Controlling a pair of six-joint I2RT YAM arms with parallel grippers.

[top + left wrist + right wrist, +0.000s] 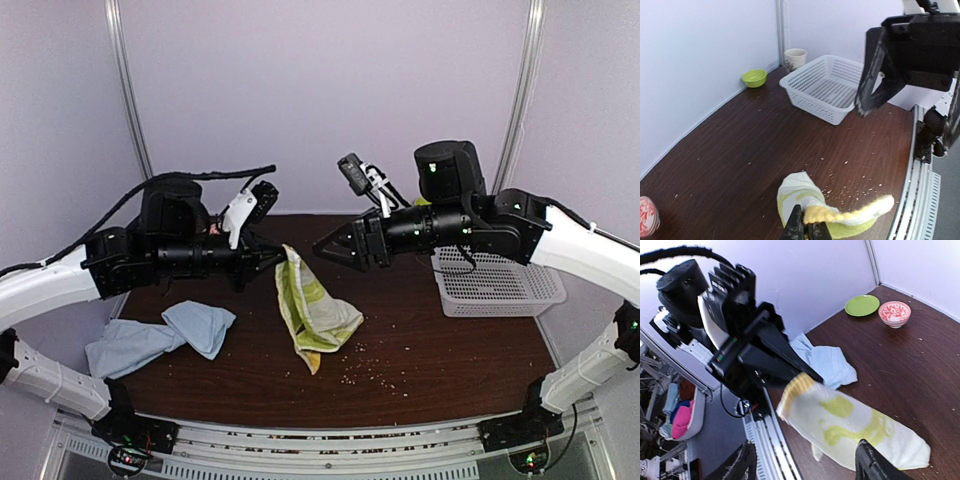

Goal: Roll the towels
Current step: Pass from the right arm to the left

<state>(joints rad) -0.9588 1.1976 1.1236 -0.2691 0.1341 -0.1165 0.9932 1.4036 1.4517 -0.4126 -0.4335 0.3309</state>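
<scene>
Our left claw [279,258] holds the green towel [316,312] up by its yellow edge, likely to spread it, while our right claw [331,247] gapes empty.

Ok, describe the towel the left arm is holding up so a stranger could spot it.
On the dark wooden table, look at the centre. The lime-green and cream towel hangs by a corner from the left end effector. Unlike the plain pale blue towel to its left, it is patterned with a yellow edge.
</scene>
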